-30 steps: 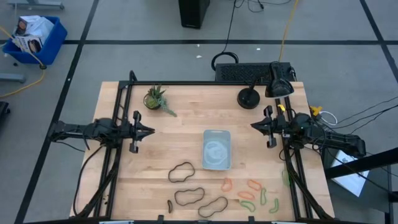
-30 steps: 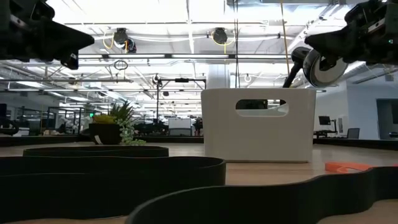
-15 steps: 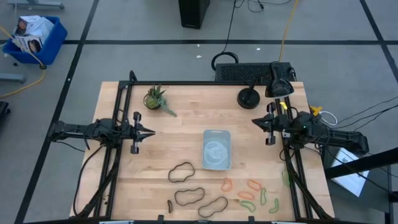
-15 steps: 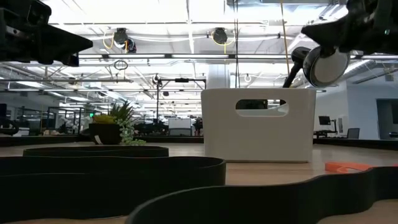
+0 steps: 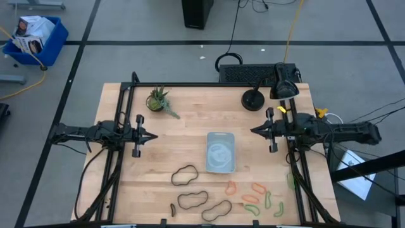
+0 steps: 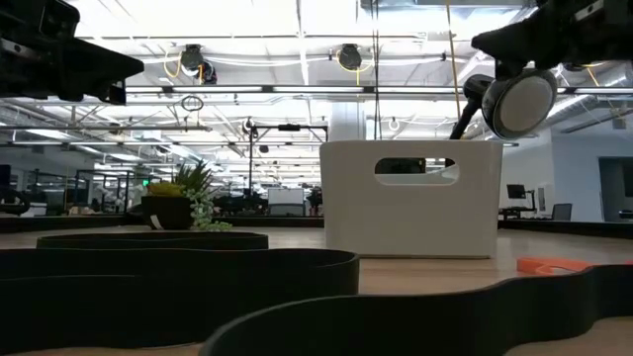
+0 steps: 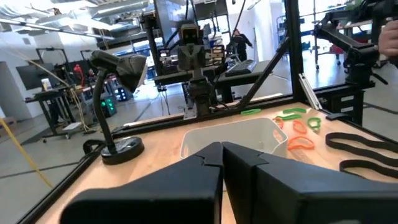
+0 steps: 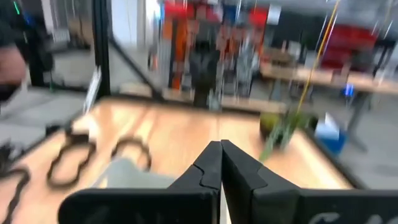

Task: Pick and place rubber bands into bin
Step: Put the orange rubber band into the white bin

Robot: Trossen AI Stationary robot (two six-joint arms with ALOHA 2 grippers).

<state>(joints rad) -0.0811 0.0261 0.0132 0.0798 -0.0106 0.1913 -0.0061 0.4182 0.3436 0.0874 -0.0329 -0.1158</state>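
Left pincer (image 5: pixel 154 135) and right pincer (image 5: pixel 254 131) hover above the worktop (image 5: pixel 190 120), both closed and empty (fingers pressed together in the wrist views). Bin (image 5: pixel 220 152) sits mid-worktop between them. Rubber bands (image 5: pixel 185 175) lie scattered along the near edge, outside the bin.

Dark arms (image 5: pixel 82 133), angular black fingers (image 7: pixel 186 186)
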